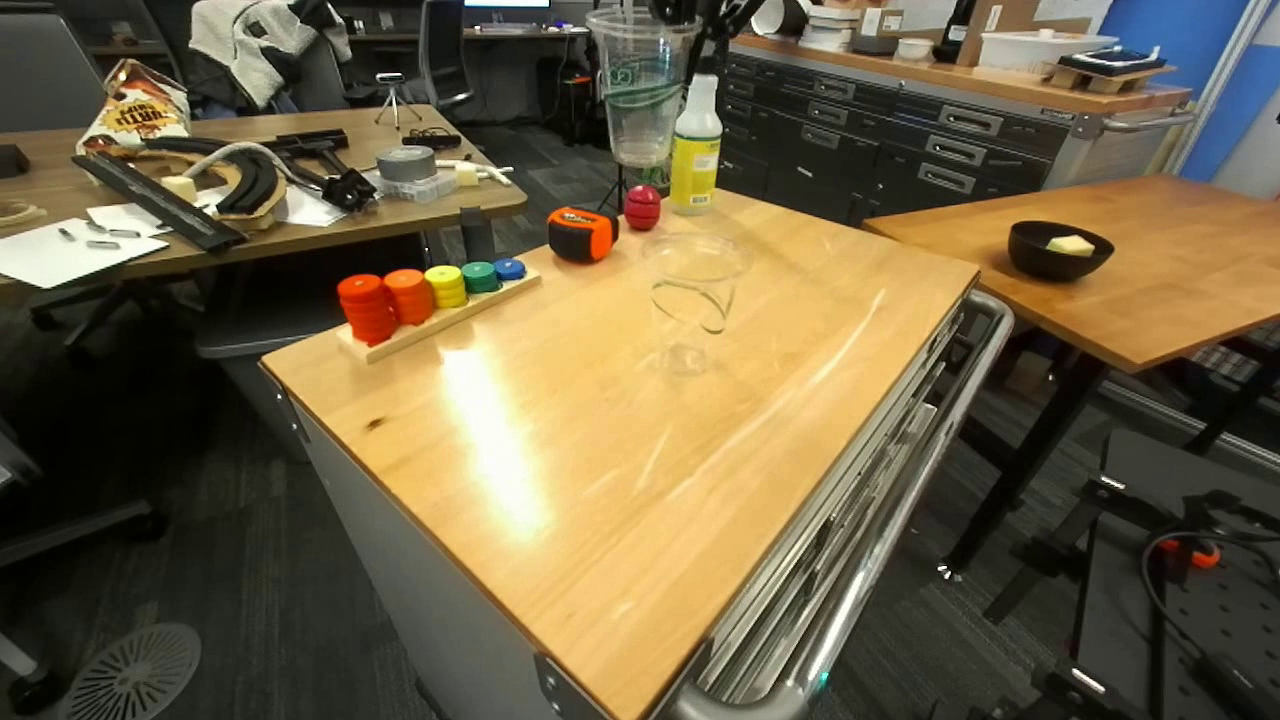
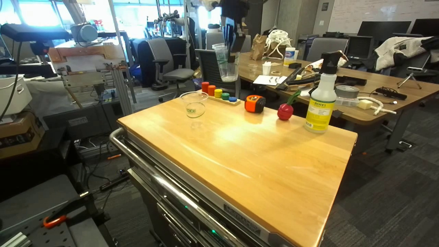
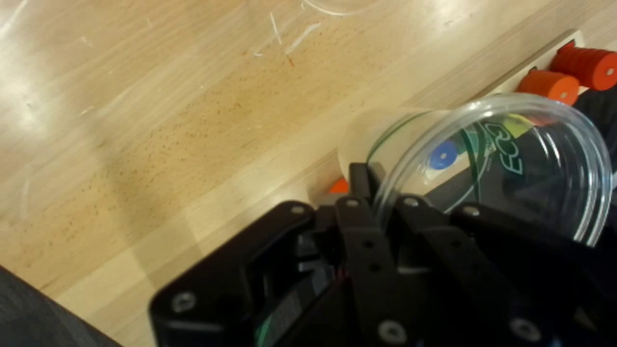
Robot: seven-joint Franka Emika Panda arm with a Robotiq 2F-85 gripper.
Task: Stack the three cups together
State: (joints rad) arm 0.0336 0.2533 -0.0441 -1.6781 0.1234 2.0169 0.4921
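One clear cup (image 1: 690, 290) stands upright on the cart top; it also shows in an exterior view (image 2: 193, 104). Its rim edge (image 3: 337, 10) shows at the top of the wrist view. My gripper (image 3: 378, 197) is shut on the rim of a clear cup (image 3: 501, 159) with a green print. This held cup is in the air above the cart's far side in an exterior view (image 1: 643, 95) and tilted in an exterior view (image 2: 227, 65). Its rim and walls look doubled, as if two cups are nested, but I cannot tell for sure. No separate third cup shows on the cart.
A spray bottle (image 2: 321, 106), a red toy (image 2: 285, 111), an orange tape measure (image 2: 254, 104) and a rack of coloured discs (image 2: 218, 94) line the cart's edge. A metal handle (image 1: 900, 500) runs along the opposite side. A black bowl (image 1: 1058, 252) is on another table.
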